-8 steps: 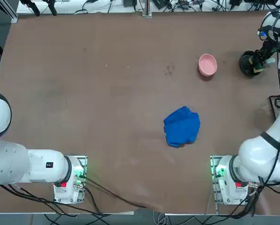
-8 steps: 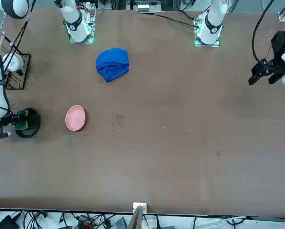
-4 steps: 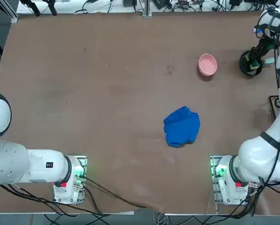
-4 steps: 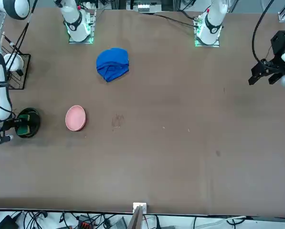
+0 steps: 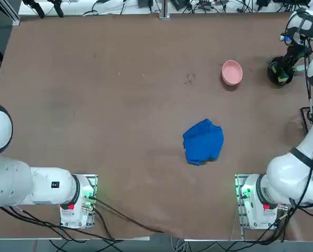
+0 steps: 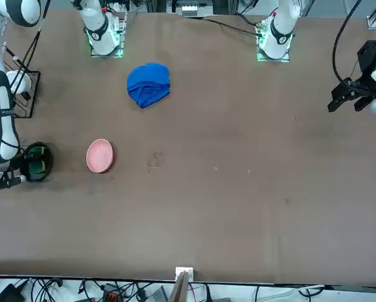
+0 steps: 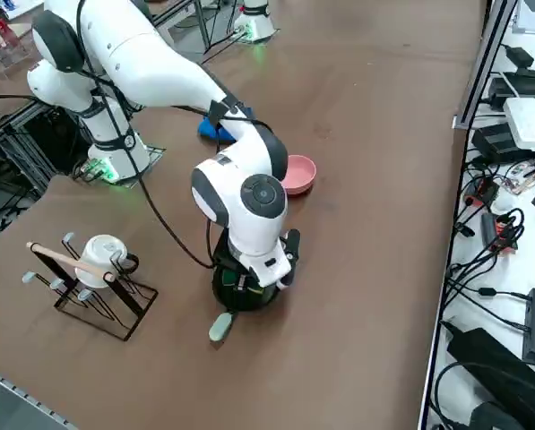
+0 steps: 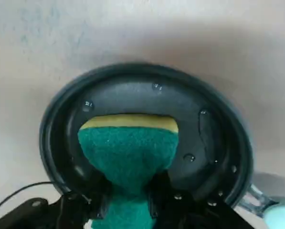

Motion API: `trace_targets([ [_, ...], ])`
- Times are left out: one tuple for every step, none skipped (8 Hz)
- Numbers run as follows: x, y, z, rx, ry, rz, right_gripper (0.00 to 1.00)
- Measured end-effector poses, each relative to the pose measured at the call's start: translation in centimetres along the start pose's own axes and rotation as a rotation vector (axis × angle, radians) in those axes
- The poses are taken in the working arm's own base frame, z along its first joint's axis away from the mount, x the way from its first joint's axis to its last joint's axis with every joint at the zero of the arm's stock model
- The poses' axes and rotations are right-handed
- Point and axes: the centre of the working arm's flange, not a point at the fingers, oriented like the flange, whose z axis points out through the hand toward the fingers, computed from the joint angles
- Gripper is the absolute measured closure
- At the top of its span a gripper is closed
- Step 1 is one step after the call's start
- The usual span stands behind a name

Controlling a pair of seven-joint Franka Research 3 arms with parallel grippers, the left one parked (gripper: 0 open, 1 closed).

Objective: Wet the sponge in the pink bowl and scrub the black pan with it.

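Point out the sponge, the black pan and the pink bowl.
sponge (image 8: 128, 152), right wrist view, on its green top layer.
black pan (image 8: 214, 138), right wrist view, on its inner floor.
pink bowl (image 5: 232, 72), top view, on its inside.

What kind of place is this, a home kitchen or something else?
Probably a robotics lab, not a kitchen: robot arms bolted to a brown table, loose cables beside it, and only a few kitchen things as props.

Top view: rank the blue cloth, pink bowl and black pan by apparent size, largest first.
1. blue cloth, clearly largest.
2. pink bowl and black pan: about alike; the right gripper, shut on the sponge, covers part of the pan.
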Motion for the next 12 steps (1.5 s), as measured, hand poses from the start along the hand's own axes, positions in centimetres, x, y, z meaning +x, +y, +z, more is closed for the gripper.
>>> trace_targets([
  [-0.3,0.1,0.2,0.012,-0.014,-0.014,0.58],
  [-0.6,0.4,0.2,0.013,-0.020,-0.023,0.58],
  [-1.0,0.8,0.2,0.012,-0.021,-0.035,0.58],
  [-1.5,1.5,0.2,0.013,-0.016,-0.037,0.58],
  [-1.8,2.3,0.0,0.003,0.000,-0.031,0.58],
  [-1.9,2.9,-0.3,-0.014,0.023,-0.025,0.58],
  [-1.8,3.0,-0.5,-0.025,0.037,-0.024,0.58],
  [-1.4,2.8,-0.6,-0.034,0.046,-0.030,0.58],
  [-0.9,2.3,-0.8,-0.041,0.053,-0.040,0.58],
  [-0.4,1.8,-0.8,-0.043,0.056,-0.047,0.58],
  [-0.1,1.4,-0.9,-0.044,0.055,-0.052,0.58],
  [0.3,0.9,-0.9,-0.044,0.054,-0.060,0.58],
])
